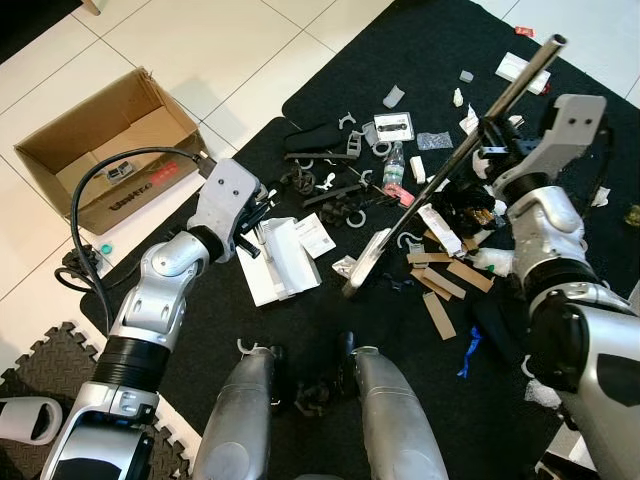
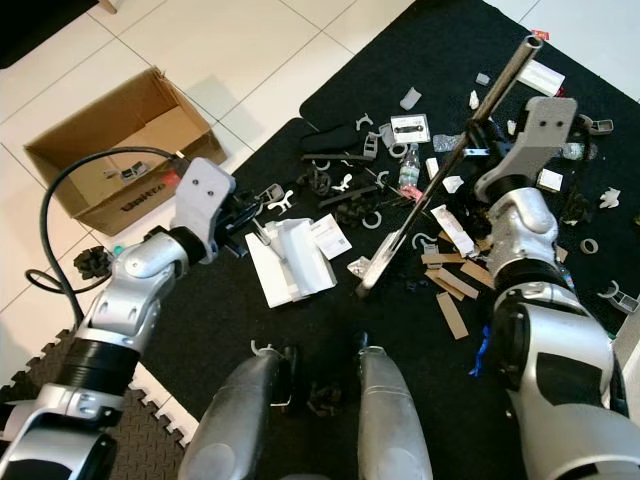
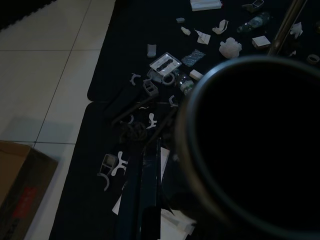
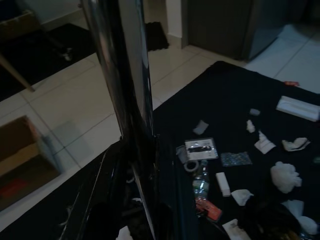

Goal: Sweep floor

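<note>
A long metal broom pole (image 1: 480,125) slants from the upper right down to its flat head (image 1: 366,264), which rests on the black mat (image 1: 330,330). My right gripper (image 1: 488,135) is shut on the pole partway up; the right wrist view shows the pole (image 4: 127,90) close up. A white dustpan (image 1: 282,258) lies on the mat left of the broom head, and my left gripper (image 1: 256,216) is shut on its handle end. Litter is spread over the mat: white clips, paper scraps, a small plastic bottle (image 1: 393,168) and brown cardboard strips (image 1: 447,279).
An open cardboard box (image 1: 95,160) stands on the white tiles at the left, with a black cable (image 1: 80,205) looping beside it. Grey foam puzzle tiles (image 1: 40,375) lie at the lower left. My two legs (image 1: 310,410) stand on the mat's near part.
</note>
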You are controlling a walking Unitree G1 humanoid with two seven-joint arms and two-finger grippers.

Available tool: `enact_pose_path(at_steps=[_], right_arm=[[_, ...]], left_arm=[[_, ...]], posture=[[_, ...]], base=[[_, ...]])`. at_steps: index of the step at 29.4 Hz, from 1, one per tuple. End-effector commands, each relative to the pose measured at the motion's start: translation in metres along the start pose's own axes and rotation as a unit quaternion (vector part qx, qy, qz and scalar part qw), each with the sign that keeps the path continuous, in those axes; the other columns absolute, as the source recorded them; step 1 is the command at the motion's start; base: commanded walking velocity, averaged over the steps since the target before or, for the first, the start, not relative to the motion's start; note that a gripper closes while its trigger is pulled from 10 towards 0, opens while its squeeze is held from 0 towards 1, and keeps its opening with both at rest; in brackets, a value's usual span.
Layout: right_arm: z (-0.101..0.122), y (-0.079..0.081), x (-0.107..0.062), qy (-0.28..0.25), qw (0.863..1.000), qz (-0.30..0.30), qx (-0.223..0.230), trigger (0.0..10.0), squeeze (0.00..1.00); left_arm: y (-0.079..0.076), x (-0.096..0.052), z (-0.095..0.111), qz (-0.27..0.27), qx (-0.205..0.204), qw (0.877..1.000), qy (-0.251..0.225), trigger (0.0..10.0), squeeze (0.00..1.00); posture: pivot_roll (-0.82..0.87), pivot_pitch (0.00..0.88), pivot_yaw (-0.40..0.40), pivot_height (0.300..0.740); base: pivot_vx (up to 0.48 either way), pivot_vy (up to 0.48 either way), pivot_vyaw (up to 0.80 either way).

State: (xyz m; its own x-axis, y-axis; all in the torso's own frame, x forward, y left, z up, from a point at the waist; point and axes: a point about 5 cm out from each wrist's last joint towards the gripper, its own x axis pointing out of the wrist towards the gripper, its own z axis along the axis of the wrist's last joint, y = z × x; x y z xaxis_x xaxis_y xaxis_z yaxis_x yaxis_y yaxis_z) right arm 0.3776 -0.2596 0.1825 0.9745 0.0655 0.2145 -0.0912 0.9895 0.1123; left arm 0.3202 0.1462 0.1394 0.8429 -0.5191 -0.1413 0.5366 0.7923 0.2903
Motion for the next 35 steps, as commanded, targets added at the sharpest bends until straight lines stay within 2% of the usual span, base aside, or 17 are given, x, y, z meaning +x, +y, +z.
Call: enact_pose_path(at_steps=[1,8,11,17,26,33,35], right_arm=[[-0.004,-0.01,-0.007,0.01,1.0,-0.014,-0.002,10.0,0.0],[-0.008,-0.012,-0.01,0.021,1.0,-0.021,-0.006,10.0,0.0],[-0.01,-0.008,-0.007,0.031,0.999,-0.022,-0.006,10.0,0.0],[0.001,-0.009,0.001,0.026,0.999,-0.027,-0.012,10.0,0.0],[0.004,-0.013,0.0,0.021,0.999,-0.041,-0.01,10.0,0.0],[-0.006,0.005,0.004,0.032,0.999,-0.016,-0.006,10.0,0.0],[-0.012,0.019,0.006,0.034,0.999,0.017,0.01,10.0,0.0]], left_arm=[[-0.017,-0.003,-0.029,-0.035,-0.035,0.997,0.059,10.0,0.0],[-0.018,-0.002,-0.027,-0.041,-0.033,0.997,0.058,10.0,0.0],[-0.017,-0.004,-0.027,-0.042,-0.033,0.997,0.061,10.0,0.0],[-0.018,-0.007,-0.027,-0.04,-0.032,0.997,0.063,10.0,0.0],[-0.017,-0.01,-0.028,-0.037,-0.031,0.997,0.066,10.0,0.0],[-0.014,-0.012,-0.027,-0.033,-0.029,0.997,0.068,10.0,0.0],[-0.014,-0.013,-0.027,-0.033,-0.03,0.997,0.068,10.0,0.0]], posture=[[0.08,0.375,-0.005,0.74],[0.09,0.392,0.005,0.74],[0.1,0.407,0.005,0.74],[0.13,0.416,-0.003,0.74],[0.15,0.408,-0.005,0.74],[0.17,0.417,-0.004,0.74],[0.17,0.424,-0.003,0.74]], base=[[0.0,0.0,0.0],[0.0,0.0,0.0],[0.0,0.0,0.0],[0.0,0.0,0.0],[0.0,0.0,0.0],[0.0,0.0,0.0],[0.0,0.0,0.0]])
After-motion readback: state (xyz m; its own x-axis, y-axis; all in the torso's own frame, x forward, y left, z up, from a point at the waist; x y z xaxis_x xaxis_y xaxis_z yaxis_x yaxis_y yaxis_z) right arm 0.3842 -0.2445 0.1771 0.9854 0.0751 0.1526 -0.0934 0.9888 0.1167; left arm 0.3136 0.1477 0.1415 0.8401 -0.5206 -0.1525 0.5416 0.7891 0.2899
